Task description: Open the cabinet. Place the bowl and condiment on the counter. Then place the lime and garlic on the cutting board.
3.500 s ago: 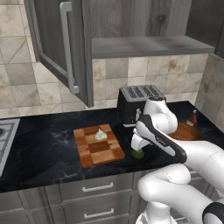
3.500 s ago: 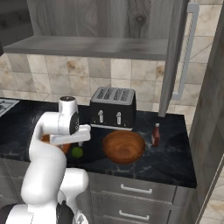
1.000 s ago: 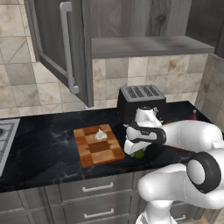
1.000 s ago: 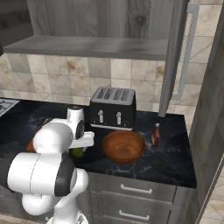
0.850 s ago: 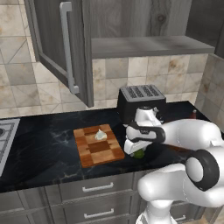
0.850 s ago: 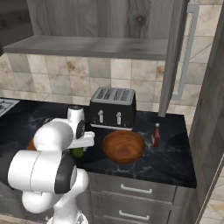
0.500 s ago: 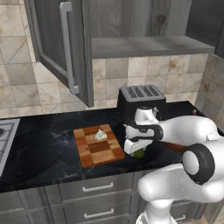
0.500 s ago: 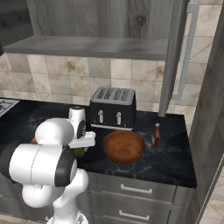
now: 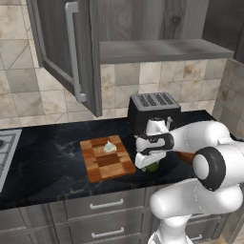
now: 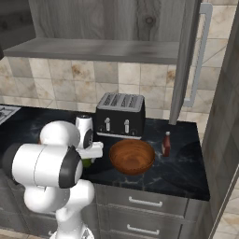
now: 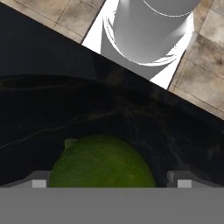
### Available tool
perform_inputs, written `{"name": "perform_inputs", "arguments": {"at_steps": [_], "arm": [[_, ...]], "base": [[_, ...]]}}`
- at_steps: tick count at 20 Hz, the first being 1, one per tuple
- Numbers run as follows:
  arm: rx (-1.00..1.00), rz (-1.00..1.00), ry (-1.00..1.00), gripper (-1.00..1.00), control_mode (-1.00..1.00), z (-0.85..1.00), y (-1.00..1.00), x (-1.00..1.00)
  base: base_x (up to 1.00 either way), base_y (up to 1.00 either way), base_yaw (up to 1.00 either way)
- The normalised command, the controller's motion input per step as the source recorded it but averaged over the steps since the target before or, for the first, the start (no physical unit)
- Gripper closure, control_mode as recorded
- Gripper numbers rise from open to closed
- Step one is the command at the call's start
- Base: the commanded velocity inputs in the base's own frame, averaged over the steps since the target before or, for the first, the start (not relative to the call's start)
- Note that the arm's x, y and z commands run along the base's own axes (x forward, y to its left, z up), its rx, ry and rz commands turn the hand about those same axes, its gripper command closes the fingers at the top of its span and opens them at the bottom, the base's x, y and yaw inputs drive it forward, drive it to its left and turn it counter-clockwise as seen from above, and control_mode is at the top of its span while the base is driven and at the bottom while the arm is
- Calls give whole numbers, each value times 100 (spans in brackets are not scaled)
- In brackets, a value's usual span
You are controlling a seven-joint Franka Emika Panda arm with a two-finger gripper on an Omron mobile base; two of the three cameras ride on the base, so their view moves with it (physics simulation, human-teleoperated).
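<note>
Hand view puts the lime (image 11: 103, 162) right between our two finger tips (image 11: 40, 180), one on each side with a clear gap to the fruit, so we read the jaws as spread wide and not yet squeezing anything. We judge the gripper (image 9: 148, 164) is set low over the lime so that a close would pinch it for the carry to the cutting board (image 9: 106, 157). In the left base view the lime (image 9: 152, 167) sits on the counter (image 9: 47, 162) just off the board's right edge, tucked under the hand. The garlic (image 9: 109, 147) already lies on the board's far half, so we take that half of the last step as done. The bowl (image 10: 132, 156) and the condiment (image 10: 166, 144) stand on the counter in front of and to the right of the toaster (image 10: 121, 115), near each other but apart, and the cabinet (image 9: 74, 52) hangs with its doors swung open over a bare shelf. Much is hard to see: in the left base view the hand covers most of the lime and the arm covers the bowl; in the right base view our own arm blocks the board, and just a green sliver of the lime (image 10: 87, 162) peeks out beside it. Whether the finger tips rest on the counter we cannot tell.
</note>
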Motion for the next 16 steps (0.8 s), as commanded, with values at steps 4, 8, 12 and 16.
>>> {"name": "perform_inputs", "arguments": {"at_steps": [4, 8, 12, 16], "arm": [[0, -2, 1, 100, -100, -14, 0, -14], [0, -3, 0, 100, -100, -5, -6, -5], [0, -5, 0, 100, -100, 19, -3, -3], [0, -6, 0, 100, -100, 91, 19, -3]], "base": [[0, 0, 0], [0, 0, 0], [0, 0, 0], [0, 0, 0]]}}
